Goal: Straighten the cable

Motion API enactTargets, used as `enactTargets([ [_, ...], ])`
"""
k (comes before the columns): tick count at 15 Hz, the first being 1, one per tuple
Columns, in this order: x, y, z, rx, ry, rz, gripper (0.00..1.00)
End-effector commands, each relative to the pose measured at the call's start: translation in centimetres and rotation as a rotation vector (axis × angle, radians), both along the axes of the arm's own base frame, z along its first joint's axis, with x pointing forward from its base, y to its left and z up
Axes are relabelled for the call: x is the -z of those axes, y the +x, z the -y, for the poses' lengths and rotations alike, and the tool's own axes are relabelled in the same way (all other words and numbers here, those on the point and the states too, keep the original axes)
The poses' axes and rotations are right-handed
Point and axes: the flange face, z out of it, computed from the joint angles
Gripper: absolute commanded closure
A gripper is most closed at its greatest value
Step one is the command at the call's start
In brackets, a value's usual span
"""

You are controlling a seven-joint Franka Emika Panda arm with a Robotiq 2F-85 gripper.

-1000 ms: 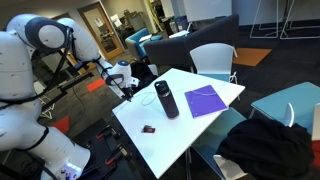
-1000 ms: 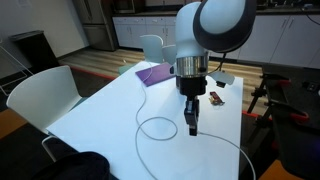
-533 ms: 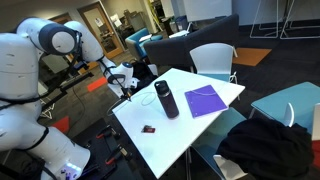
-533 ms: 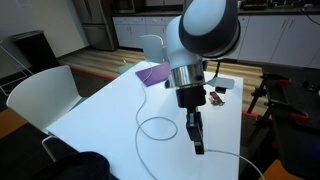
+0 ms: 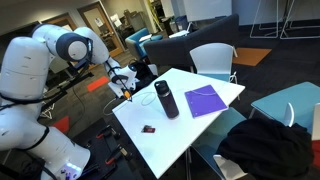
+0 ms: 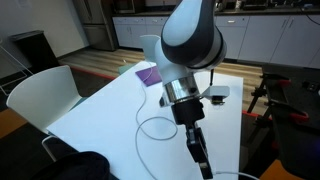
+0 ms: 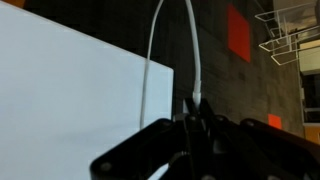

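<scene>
- At lower centre of the wrist view, the black Robotiq gripper is pinched narrowly on the thin white cable;
- in an exterior view, mid-frame, that cable lies looped on the white square table.

- In the wrist view the gripper is a dark, blurred mass cut off by the bottom edge.
- The cable runs off that view's top edge and disappears between the fingertips.
- In an exterior view the arm hides part of the purple notebook.
- The small dark object is too small to identify.
</scene>
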Motion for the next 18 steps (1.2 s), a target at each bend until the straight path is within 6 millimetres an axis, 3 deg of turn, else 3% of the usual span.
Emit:
enactTargets([
  [1,1.1,0.1,-3.0,-0.042,0.095,-0.031,0.98],
  [12,4.5,0.4,-9.4,-0.112,0.289,0.045,0.98],
  [13,4.6,0.4,-9.8,-0.120,0.292,0.047,0.68],
  [14,4.6,0.4,-10.1,-0.123,0.295,0.053,0.66],
  [18,3.8,1.0,-10.2,-0.131,0.270,0.103,0.38],
])
